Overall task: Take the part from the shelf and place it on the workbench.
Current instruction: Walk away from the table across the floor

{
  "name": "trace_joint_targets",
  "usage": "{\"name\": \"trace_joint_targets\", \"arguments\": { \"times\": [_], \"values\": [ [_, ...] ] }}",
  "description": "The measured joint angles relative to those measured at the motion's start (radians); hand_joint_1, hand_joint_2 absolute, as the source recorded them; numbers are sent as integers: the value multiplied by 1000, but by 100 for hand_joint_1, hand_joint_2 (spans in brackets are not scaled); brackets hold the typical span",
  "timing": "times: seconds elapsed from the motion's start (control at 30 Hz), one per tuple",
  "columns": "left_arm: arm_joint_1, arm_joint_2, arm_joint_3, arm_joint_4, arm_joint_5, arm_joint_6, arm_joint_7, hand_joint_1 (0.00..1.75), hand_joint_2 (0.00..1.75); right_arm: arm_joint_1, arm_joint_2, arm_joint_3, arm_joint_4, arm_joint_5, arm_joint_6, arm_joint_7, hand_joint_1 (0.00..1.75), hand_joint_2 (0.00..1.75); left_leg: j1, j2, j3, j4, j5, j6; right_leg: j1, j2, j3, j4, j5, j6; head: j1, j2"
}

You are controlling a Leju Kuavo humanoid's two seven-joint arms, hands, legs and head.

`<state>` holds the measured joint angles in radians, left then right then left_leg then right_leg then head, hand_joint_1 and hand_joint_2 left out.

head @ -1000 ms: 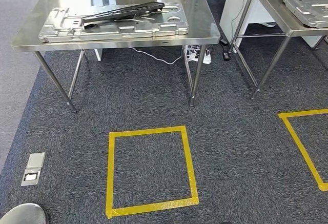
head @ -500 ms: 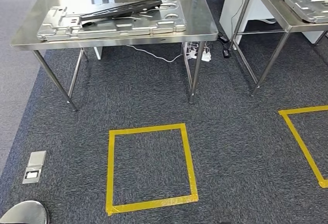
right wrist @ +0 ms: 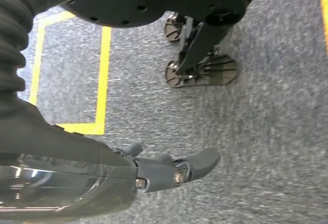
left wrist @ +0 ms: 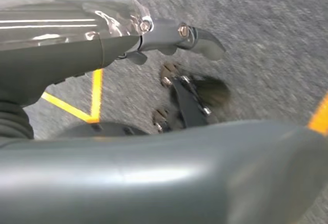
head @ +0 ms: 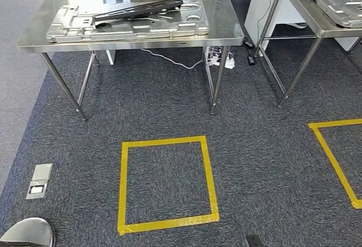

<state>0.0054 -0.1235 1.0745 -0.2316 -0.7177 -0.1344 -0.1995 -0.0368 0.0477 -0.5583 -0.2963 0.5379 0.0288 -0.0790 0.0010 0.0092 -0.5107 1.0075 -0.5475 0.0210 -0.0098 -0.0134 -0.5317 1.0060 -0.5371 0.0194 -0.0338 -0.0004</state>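
Note:
Ahead stands a steel workbench. On it lies a large pressed metal plate, and a long black part rests slanted across the plate's top. Both of my arms hang down by my sides. My left hand points at the grey carpet with its fingers stretched out and nothing in them. My right hand hangs the same way, fingers extended and empty, above the carpet near a yellow tape corner. Neither hand is near the workbench.
A yellow tape square marks the carpet in front of the workbench, and another tape outline lies to the right. A second steel table at right carries another metal plate. Cables lie under the bench. A floor socket sits at left.
The whole head picture has shifted slightly, so the camera has moved. The plate and black part lie as before on the workbench.

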Motion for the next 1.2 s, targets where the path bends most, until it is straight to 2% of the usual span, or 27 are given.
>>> {"name": "trace_joint_targets", "arguments": {
  "times": [0.03,0.07,0.1,0.17,0.2,0.23,0.27,0.3,0.37,0.4,0.43,0.5,0.57,0.6,0.67,0.7,0.73,0.77,0.8,0.87,0.9,0.97,1.2],
  "values": [
    [7,3,-27,-1,19,4,5,0,175,4,-2,13,-3,-14,0,2,0,175,2,1,0,-4,4,6,0,1,-2,6,-8,5,0,0],
    [11,6,-53,-2,38,7,10,0,175,8,-3,26,-6,-28,-1,3,0,175,5,3,-1,-8,8,12,0,3,-10,28,-27,9,1,0],
    [12,9,-80,-4,57,11,15,0,175,14,-5,39,-7,-42,-1,4,0,175,6,4,-2,-11,12,18,-1,5,-28,71,-58,13,1,0],
    [12,15,-131,-13,94,17,24,0,175,30,-6,65,-8,-69,-1,7,0,87,5,6,-6,-11,14,22,-1,7,-82,201,-127,17,1,0],
    [12,18,-158,-20,112,21,29,0,131,40,-7,78,-8,-83,-2,10,0,44,4,7,-7,-10,14,22,-2,7,-104,256,-145,19,1,0],
    [11,20,-184,-28,130,25,34,0,87,52,-8,91,-6,-97,-2,12,0,0,4,7,-8,-8,14,22,-2,7,-111,278,-145,20,1,0],
    [9,23,-210,-38,149,28,39,0,44,65,-8,104,-3,-110,-2,16,0,0,4,7,-8,-6,14,22,-2,7,-98,259,-124,20,1,0],
    [5,25,-236,-49,167,32,44,0,0,77,-10,117,1,-124,-3,19,0,0,4,6,-8,-4,13,21,-3,7,-69,202,-89,21,1,0],
    [-1,31,-288,-71,203,38,53,0,0,99,-12,144,8,-151,-5,22,0,0,1,5,-10,2,9,15,-4,7,-6,65,-32,17,1,0],
    [-3,34,-313,-81,220,42,57,0,0,106,-13,157,12,-163,-5,23,0,0,-1,6,-12,5,8,10,-4,8,12,22,-19,13,1,0],
    [-4,38,-339,-88,238,45,62,0,0,113,-14,170,14,-177,-6,24,0,0,-3,6,-14,7,7,5,-3,9,17,5,-18,9,0,0],
    [-3,45,-391,-99,274,52,72,0,0,126,-15,197,15,-203,-7,27,0,0,-2,6,-15,8,7,-3,-1,9,15,3,-17,-3,0,0],
    [7,51,-446,-104,311,58,83,0,0,132,-17,224,12,-231,-9,31,0,0,1,3,-22,32,-17,-13,-4,6,13,1,-13,-15,0,0],
    [15,54,-472,-105,329,62,88,0,0,132,-18,238,6,-245,-10,34,0,0,2,1,-37,69,-45,-19,-7,4,12,0,-10,-20,0,0],
    [38,56,-521,-104,364,68,99,0,0,127,-20,264,-11,-271,-13,38,0,0,5,0,-90,197,-115,-26,-6,2,7,1,-8,-25,0,0],
    [53,57,-544,-104,381,70,104,0,0,123,-21,276,-23,-283,-14,39,0,0,6,0,-115,257,-139,-28,-6,2,6,1,-8,-26,0,0],
    [69,58,-567,-102,396,74,108,0,0,118,-21,288,-36,-295,-15,41,0,0,7,0,-127,289,-144,-29,-5,1,5,1,-8,-26,0,0],
    [85,60,-588,-99,412,77,113,0,0,111,-22,299,-51,-306,-16,42,0,0,7,0,-121,280,-128,-28,-5,1,6,1,-8,-26,0,0],
    [101,61,-609,-94,426,80,117,0,0,103,-22,310,-66,-317,-17,43,0,0,7,0,-96,230,-95,-26,-5,2,8,1,-8,-26,0,0],
    [131,66,-651,-84,455,85,125,0,0,87,-23,332,-97,-338,-17,44,0,0,5,-1,-30,90,-28,-17,-3,3,10,2,-9,-22,0,0],
    [143,69,-673,-79,470,87,129,0,0,80,-23,344,-111,-349,-18,45,0,0,3,-1,-8,39,-10,-14,-1,4,8,4,-10,-19,0,0],
    [160,73,-722,-74,504,94,138,0,0,74,-27,370,-130,-374,-18,51,0,0,1,-1,4,4,-6,-12,4,3,5,7,-14,-16,0,0],
    [154,90,-895,-90,627,118,168,0,0,128,-34,459,-133,-466,-20,66,0,0,-6,0,3,2,-9,-7,-3,4,9,1,-9,-6,1,0]
  ]
}}
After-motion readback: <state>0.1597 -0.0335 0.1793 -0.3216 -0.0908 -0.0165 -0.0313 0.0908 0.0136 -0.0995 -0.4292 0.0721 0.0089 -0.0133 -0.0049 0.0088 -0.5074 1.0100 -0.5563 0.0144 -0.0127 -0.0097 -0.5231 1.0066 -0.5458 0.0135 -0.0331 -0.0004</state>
